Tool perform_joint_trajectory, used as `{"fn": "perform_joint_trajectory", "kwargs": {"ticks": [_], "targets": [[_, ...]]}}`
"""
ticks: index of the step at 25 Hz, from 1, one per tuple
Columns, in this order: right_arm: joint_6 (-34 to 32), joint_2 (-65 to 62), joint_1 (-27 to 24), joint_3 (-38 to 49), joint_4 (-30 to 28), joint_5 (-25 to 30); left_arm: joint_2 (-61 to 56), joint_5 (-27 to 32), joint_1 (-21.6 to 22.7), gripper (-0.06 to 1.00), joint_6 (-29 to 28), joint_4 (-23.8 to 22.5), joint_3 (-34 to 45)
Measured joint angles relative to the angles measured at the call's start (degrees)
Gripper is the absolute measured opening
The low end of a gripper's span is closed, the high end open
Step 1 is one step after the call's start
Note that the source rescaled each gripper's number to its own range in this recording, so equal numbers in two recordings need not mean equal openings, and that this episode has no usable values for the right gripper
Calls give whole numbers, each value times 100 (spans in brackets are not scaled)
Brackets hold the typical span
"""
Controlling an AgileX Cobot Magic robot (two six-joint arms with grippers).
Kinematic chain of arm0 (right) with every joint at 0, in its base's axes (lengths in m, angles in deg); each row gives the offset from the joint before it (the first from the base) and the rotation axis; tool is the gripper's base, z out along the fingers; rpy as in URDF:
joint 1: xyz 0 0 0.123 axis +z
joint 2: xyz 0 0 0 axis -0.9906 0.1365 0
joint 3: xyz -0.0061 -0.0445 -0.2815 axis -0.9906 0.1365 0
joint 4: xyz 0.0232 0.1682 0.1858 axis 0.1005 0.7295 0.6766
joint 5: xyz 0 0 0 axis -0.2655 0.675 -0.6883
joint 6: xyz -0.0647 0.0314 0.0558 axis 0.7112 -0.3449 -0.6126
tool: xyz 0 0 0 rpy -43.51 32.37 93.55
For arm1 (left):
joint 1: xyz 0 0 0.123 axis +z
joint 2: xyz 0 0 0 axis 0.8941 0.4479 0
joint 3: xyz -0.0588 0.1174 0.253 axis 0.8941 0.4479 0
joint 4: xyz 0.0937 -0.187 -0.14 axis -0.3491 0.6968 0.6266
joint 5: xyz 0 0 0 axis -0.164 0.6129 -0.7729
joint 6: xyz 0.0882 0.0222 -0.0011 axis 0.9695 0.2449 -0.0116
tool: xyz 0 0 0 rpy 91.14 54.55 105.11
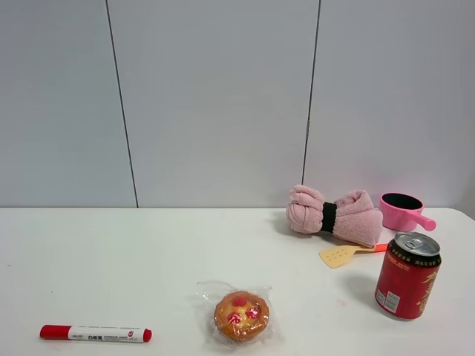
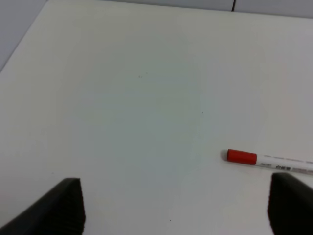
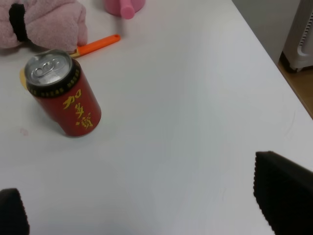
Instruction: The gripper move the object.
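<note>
Towel: soft pink terry, rolled into a fat bundle, pinched at mid-length by a black band so both ends bulge; nap looks plush, folds lumpy at the left end; lies at the back right of the white table, close to the wall, untouched by either gripper.

Pot: glossy pink plastic, round, dark inside, stub handle; just right of the towel.

Spatula: flat yellow blade, orange handle, smooth plastic; lies in front of the towel, blade near its lower edge.

Can: red metal cylinder, black rim band, silver pull-tab top, yellow script; upright, front right, in front of the spatula.

Pastry: round, golden-brown, red spots on top, sealed in a clear crinkled wrapper; front centre.

Marker: slim white barrel, red caps at both ends; lies flat, front left.

Left gripper: matte black fingers, spread wide apart, nothing between them; over bare table with the marker near one finger.

Right gripper: black fingers likewise spread wide, empty; can and towel well ahead of it.
</note>
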Motion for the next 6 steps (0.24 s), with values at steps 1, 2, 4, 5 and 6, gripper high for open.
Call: {"fn": "perform_joint_trajectory", "kwargs": {"ticks": [1, 2, 4, 5, 6], "targets": [[0, 0, 0, 0, 0, 0, 0, 0, 0, 67, 0, 0, 0], [0, 0, 0, 0, 0, 0, 0, 0, 0, 67, 0, 0, 0], [0, 0, 0, 0, 0, 0, 0, 0, 0, 67, 0, 0, 0], [0, 0, 0, 0, 0, 0, 0, 0, 0, 67, 0, 0, 0], [0, 0, 0, 0, 0, 0, 0, 0, 0, 67, 0, 0, 0]]}}
